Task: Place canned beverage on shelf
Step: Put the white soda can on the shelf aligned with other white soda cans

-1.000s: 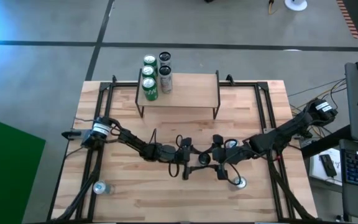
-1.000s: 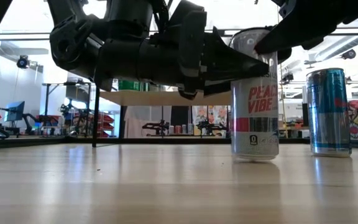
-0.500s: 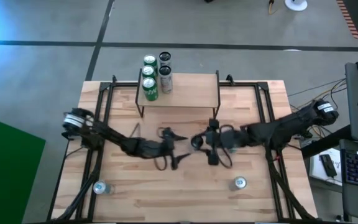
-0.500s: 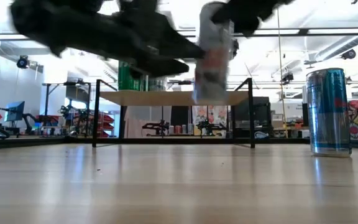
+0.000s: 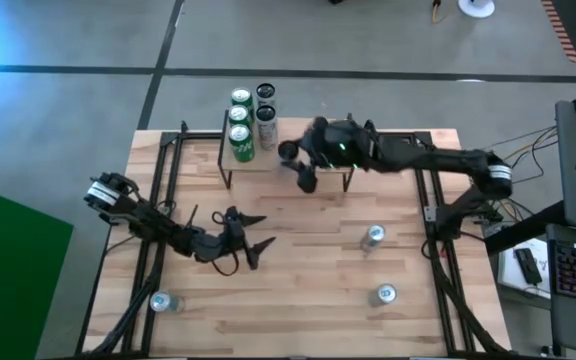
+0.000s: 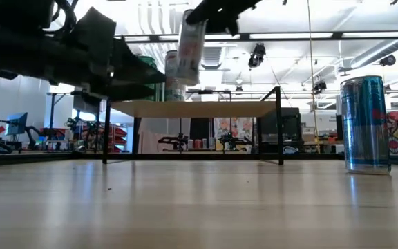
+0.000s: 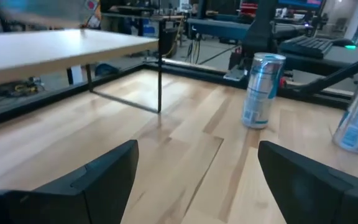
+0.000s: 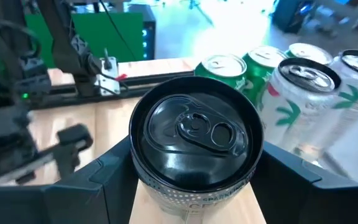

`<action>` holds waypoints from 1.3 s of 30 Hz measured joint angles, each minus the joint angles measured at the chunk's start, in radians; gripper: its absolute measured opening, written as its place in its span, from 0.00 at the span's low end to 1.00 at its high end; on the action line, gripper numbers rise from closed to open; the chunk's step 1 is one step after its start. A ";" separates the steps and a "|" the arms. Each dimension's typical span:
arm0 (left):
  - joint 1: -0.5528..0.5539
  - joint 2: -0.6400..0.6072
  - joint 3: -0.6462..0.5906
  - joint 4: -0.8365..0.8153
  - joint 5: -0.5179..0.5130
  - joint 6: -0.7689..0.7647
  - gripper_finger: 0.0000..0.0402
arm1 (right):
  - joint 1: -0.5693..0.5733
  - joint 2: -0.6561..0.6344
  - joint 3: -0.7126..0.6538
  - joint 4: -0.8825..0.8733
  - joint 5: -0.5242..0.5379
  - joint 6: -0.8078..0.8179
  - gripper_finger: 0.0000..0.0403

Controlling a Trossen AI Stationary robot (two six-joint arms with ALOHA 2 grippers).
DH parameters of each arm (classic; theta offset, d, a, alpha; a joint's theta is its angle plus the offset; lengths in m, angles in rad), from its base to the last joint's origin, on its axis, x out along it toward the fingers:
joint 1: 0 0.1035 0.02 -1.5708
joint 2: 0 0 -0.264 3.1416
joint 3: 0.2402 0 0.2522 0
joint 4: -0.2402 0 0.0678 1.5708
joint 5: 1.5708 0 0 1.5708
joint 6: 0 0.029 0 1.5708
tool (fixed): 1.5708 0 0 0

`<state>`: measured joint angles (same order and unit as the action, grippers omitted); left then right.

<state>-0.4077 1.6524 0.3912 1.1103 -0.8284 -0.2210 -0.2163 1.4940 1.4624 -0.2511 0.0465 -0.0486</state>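
Note:
My right gripper [image 5: 298, 160] is shut on a canned beverage with a black top [image 8: 194, 134]. It holds the can above the shelf [image 5: 298, 140], a light plank on thin black legs [image 6: 192, 108] at the table's far side. Several cans, green [image 8: 263, 62] and white [image 8: 303, 93], stand on the shelf's left end [image 5: 243, 125], close beside the held can. My left gripper [image 5: 251, 240] hovers open over the table's near left part, with nothing between its fingers [image 7: 98, 177]. My right gripper pinches the can's side wall [image 8: 145, 177] just under the top rim, one finger [image 8: 107, 183] on each side. The fingers reach in about level from the table's right side. The can [image 6: 188, 45] hangs clear above the plank, slightly tilted, top up.
Three more cans stand on the table: one right of centre [image 5: 372, 236], one near the front right [image 5: 384, 294], one at the front left [image 5: 160, 301]. A tall blue can [image 6: 366, 124] stands at the right of the low view.
My right gripper has lifted the black-topped can off the table's middle and carried it up, toward the far edge and the left, to above the shelf. My left gripper has drawn back from the middle toward the table's left edge.

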 joint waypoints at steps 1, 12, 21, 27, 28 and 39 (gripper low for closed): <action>0.000 0.000 0.009 -0.001 0.000 0.017 0.79 | -0.020 0.026 0.033 -0.012 -0.031 0.008 0.61; 0.000 0.000 0.094 -0.117 0.007 0.067 0.79 | -0.108 0.265 0.338 -0.202 -0.119 -0.022 0.61; 0.002 0.000 0.098 -0.126 0.007 0.081 0.79 | -0.115 0.338 0.456 -0.217 -0.135 -0.016 0.61; 0.003 0.000 0.098 -0.134 0.007 0.081 0.79 | -0.127 0.356 0.454 -0.234 -0.135 -0.015 0.61; 0.003 0.000 0.098 -0.134 0.007 0.081 0.79 | -0.130 0.356 0.449 -0.236 -0.135 -0.015 0.61; 0.004 0.000 0.099 -0.138 0.006 0.081 0.79 | -0.155 0.356 0.442 -0.239 -0.184 -0.020 0.68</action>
<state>-0.4038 1.6520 0.4904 0.9718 -0.8219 -0.1397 -0.3710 1.8496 1.9046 -0.4896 -0.1371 -0.0688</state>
